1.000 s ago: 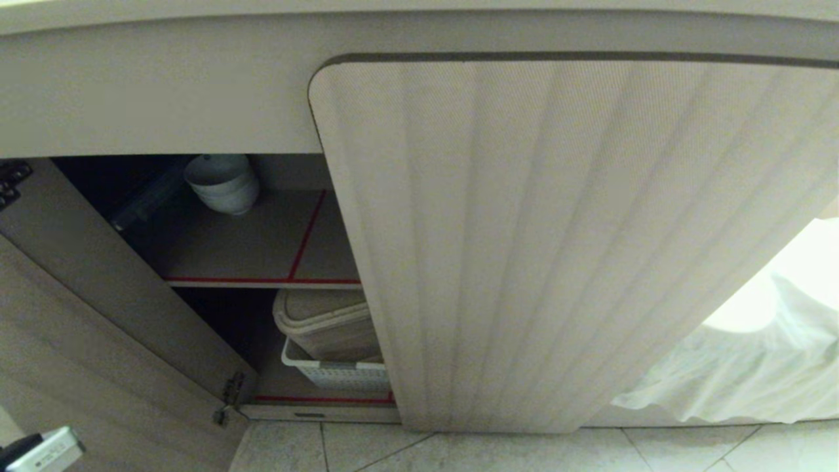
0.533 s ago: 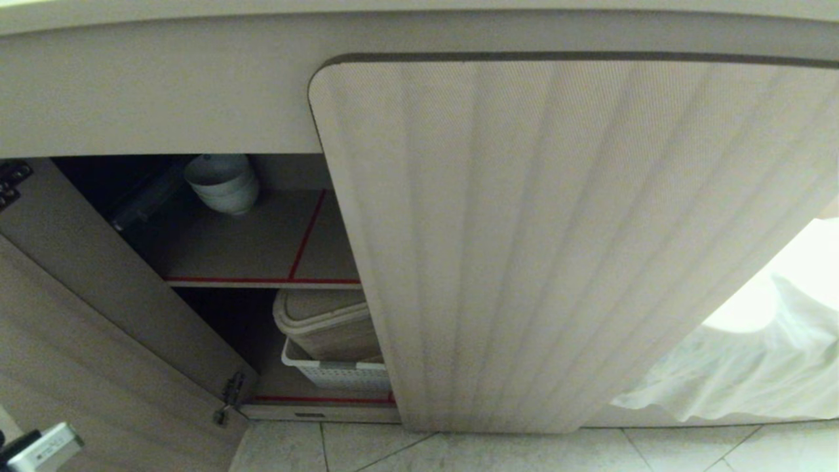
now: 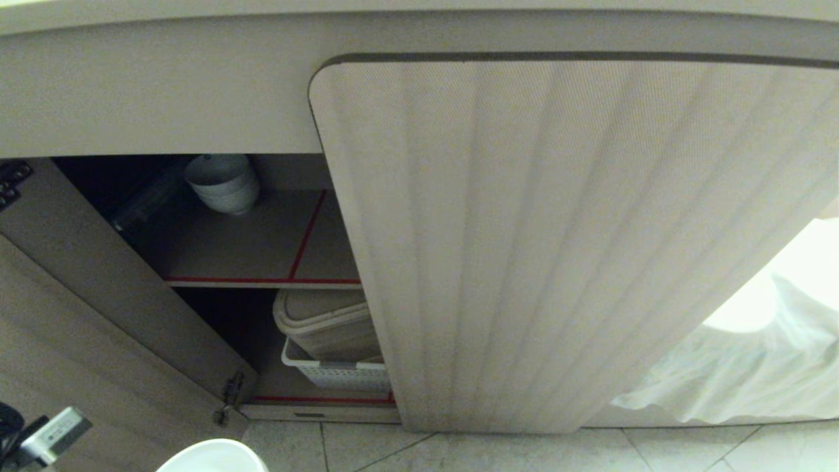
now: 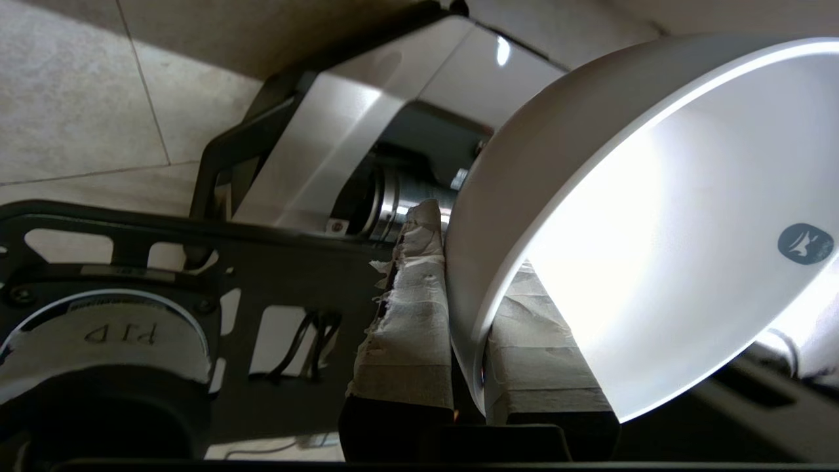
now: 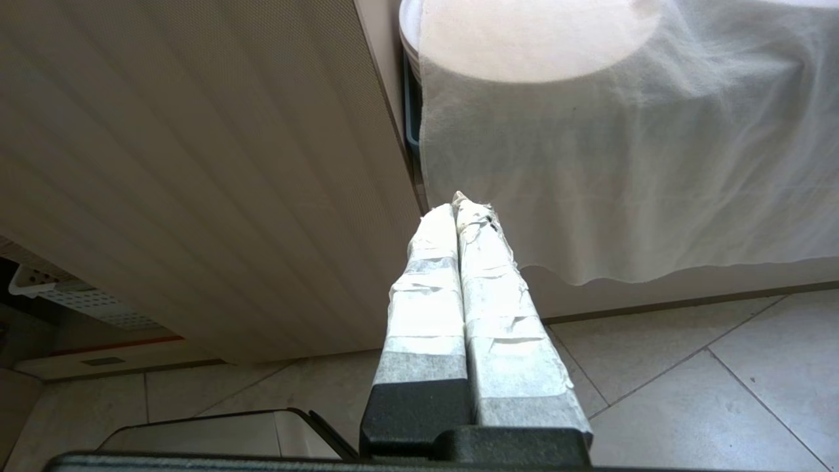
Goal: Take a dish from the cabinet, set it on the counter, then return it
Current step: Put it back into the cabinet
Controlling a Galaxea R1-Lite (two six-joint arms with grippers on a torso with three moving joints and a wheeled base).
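Left gripper (image 4: 468, 308) clamped on the rim of the dish (image 4: 655, 216), one taped finger inside, one outside; in the head view the dish (image 3: 213, 457) pokes in at the bottom left edge, below the open cabinet (image 3: 564, 242). Stack of grey-white bowls (image 3: 223, 183) sits on the red-edged shelf (image 3: 262, 280), upper left. Right gripper (image 5: 459, 216) empty, fingers pressed together, lower centre of its wrist view, near a white cloth (image 5: 623, 164).

The white dish (image 4: 655, 216), clamped by its rim between the left gripper (image 4: 468, 308)'s pale taped fingers (image 4: 409, 328), bears 1 grey-blue mark. The cabinet (image 3: 557, 249) door is ribbed beige; red tape (image 3: 262, 280) edges its shelf. A white cloth (image 5: 623, 164) hangs beyond the right gripper (image 5: 459, 210).
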